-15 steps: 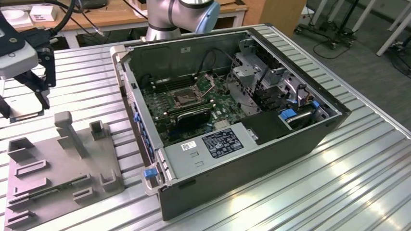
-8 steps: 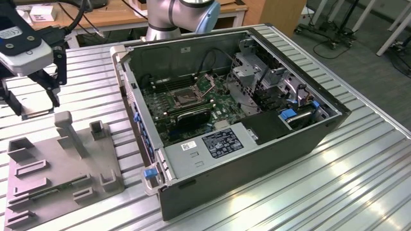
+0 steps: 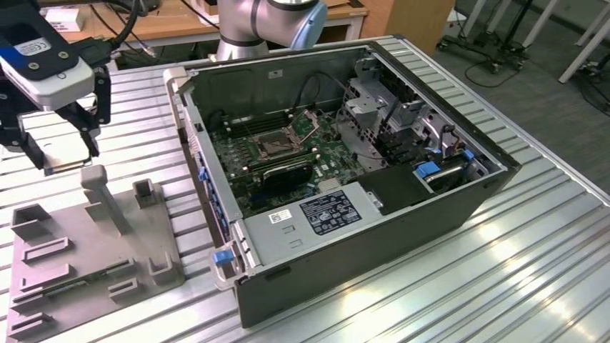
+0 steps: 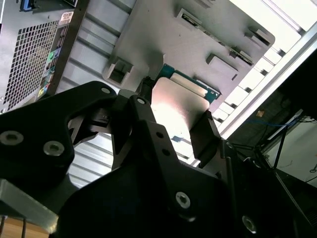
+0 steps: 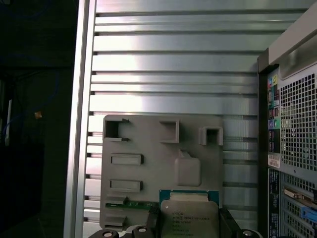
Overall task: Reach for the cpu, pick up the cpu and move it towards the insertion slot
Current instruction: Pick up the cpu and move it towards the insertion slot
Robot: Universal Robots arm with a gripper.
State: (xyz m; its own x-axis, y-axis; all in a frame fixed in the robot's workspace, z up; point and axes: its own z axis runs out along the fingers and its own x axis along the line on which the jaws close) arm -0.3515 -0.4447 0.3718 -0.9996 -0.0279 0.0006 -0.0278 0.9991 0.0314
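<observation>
Black fingers (image 4: 204, 133) of the pincer (image 4: 176, 115) clamp the cpu (image 4: 181, 106) by two opposite edges. Seen in the exterior view, the pincer (image 3: 65, 153) hangs straight down from the wrist. Between its tips the cpu (image 5: 189, 218) lies flat, metal lid facing the wrist, slightly longer than wide, edges parallel to the grey fixture plate (image 5: 163, 163) beneath. Well apart, inside the open computer case (image 3: 381, 221), sits the insertion slot (image 3: 276, 145)
</observation>
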